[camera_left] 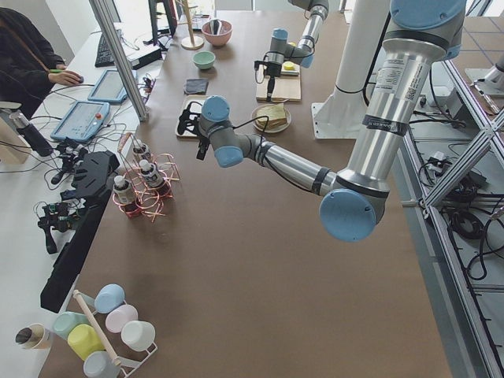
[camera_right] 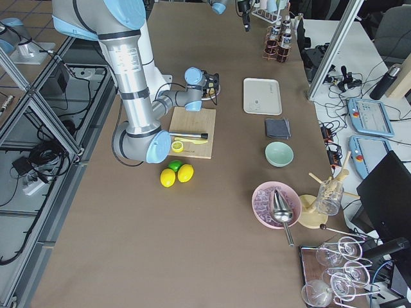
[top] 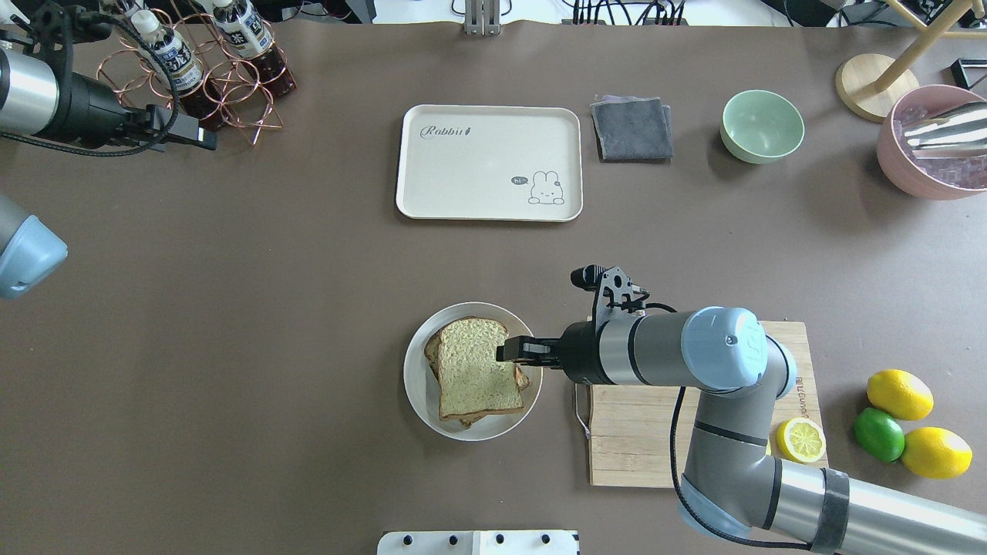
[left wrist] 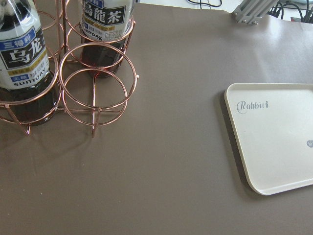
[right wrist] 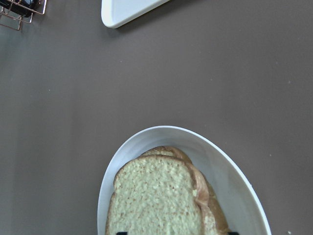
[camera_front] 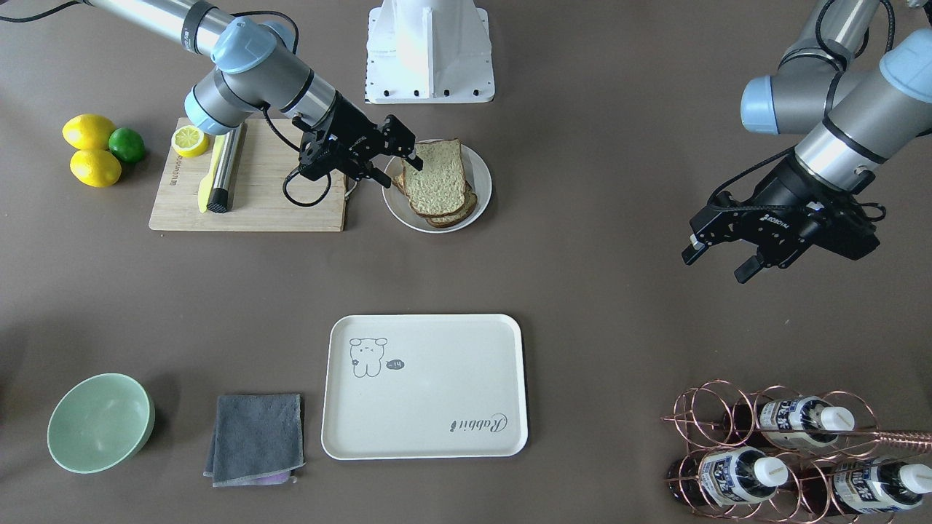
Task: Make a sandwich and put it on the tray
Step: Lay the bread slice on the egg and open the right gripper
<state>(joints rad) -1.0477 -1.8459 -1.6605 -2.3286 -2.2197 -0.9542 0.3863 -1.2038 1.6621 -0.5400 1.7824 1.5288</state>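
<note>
In the front-facing view the right gripper (camera_front: 399,171) is seen tilted down at a round white plate (camera_front: 479,166) with its jaws spread wide. One finger is held over the edge of the top slice and the other low by the plate's rim on the cutting board (camera_front: 262,200) side; whether either touches cannot be told. The bread slices (camera_front: 437,178) are stacked on that plate, well apart from the tray (camera_front: 437,393), which lies flat toward the operators' side, just beside a folded grey cloth (camera_front: 256,437). The left gripper (camera_front: 719,262) is held above the table on the robot's left, jaws wide with nothing between them. In the overhead view the slices are shown overlapping askew, the top one covering most of those beneath, and the right gripper is met at their edge nearest the board. A lemon half (top: 800,439) is seen on the board's corner. In the exterior left view the plate is seen small below the far arm, and a person (camera_left: 24,47) is seated at a desk. In the exterior right view the plate is hidden behind the near arm. In the left wrist view a tray corner with script is shown, apart from a copper bottle rack (left wrist: 95,73). In the right wrist view two dark fingertips are cut off at the bottom edge, one either side of the top slice.
</note>
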